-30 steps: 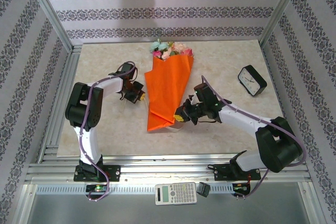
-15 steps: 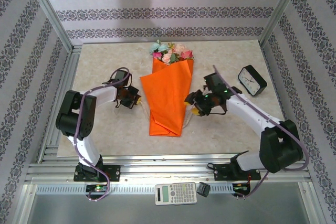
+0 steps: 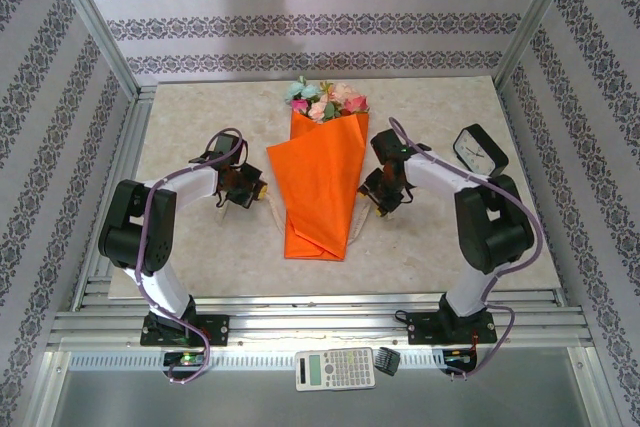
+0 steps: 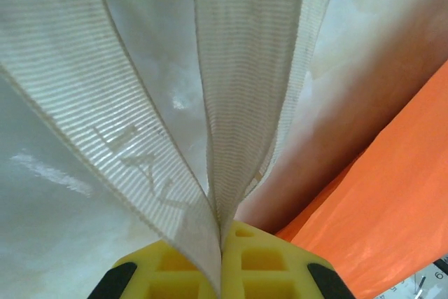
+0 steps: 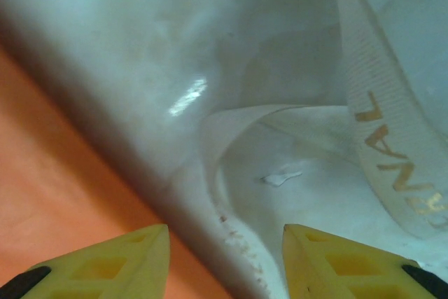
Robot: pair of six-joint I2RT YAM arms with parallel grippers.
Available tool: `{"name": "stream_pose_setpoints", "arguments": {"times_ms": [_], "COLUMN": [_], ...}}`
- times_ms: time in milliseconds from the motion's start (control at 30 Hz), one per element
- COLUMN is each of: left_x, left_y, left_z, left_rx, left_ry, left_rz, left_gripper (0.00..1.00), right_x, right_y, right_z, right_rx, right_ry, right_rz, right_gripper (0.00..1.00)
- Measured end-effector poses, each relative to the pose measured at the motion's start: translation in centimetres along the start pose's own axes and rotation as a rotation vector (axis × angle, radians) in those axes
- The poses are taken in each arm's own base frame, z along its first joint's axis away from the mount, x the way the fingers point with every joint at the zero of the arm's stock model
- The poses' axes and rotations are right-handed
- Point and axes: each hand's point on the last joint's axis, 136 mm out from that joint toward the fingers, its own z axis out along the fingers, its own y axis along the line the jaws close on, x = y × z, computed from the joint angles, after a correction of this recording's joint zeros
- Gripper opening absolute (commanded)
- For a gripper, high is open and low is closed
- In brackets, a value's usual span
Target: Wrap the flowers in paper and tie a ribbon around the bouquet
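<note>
The bouquet [image 3: 315, 187] lies mid-table, an orange paper cone with the flowers [image 3: 325, 102] at its far, wide end. My left gripper [image 3: 248, 190] sits just left of the cone. Its yellow fingertips [image 4: 222, 243] are shut on the beige ribbon [image 4: 231, 103], which fans upward in two bands. The paper [image 4: 392, 208] fills that view's lower right. My right gripper [image 3: 385, 197] is close to the cone's right side, open [image 5: 225, 257], with the ribbon between its fingers. The slack ribbon [image 5: 378, 138] with gold lettering loops on the table just beyond them. The paper's edge [image 5: 56, 194] is at the left.
A black clock [image 3: 479, 152] stands on the table beyond my right arm. A calculator [image 3: 335, 368] lies on the rail below the table's near edge. Metal frame posts border both sides.
My right gripper has opened, let go of the ribbon and moved down and to the right from the cone's narrow end. The left gripper shifted slightly left, still shut on the ribbon.
</note>
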Motion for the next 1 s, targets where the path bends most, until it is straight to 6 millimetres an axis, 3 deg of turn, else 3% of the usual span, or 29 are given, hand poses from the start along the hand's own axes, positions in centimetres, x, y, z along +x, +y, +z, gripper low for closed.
{"name": "stream_pose_setpoints", "arguments": {"times_ms": [167,267,433,533,667,800,1000], "left_x": [-0.4,-0.4,-0.8,-2.1,-4.2,-5.4,-5.1], "left_y": [0.4,0.3,0.4,-0.4,-2.8,-5.2,-5.6], "left_z": [-0.2,-0.2,0.0,0.8,1.9,3.4,3.6], "left_rx": [-0.009,-0.006,-0.006,-0.013,0.018,0.050,0.041], "left_ry": [-0.002,0.006,0.022,0.020,0.016,0.041,0.078], "left_rz": [-0.005,-0.004,-0.002,0.003,0.025,0.047,0.064], "left_gripper": [0.01,0.01,0.01,0.01,0.01,0.03,0.38], "right_x": [-0.8,-1.4,-2.7,-5.9,-10.1,-12.4,-13.5], "right_y": [-0.2,-0.3,0.1,2.1,5.5,7.4,6.2], "right_z": [1.3,2.5,2.0,1.1,-1.4,-2.7,-3.1], "right_rx": [0.022,0.034,0.016,-0.040,-0.150,-0.208,-0.186], "right_ry": [-0.020,-0.017,-0.006,-0.065,-0.136,-0.173,-0.202], "right_rz": [0.048,0.085,0.123,0.138,0.146,0.140,0.161], "right_gripper": [0.25,0.01,0.00,0.00,0.00,0.00,0.00]}}
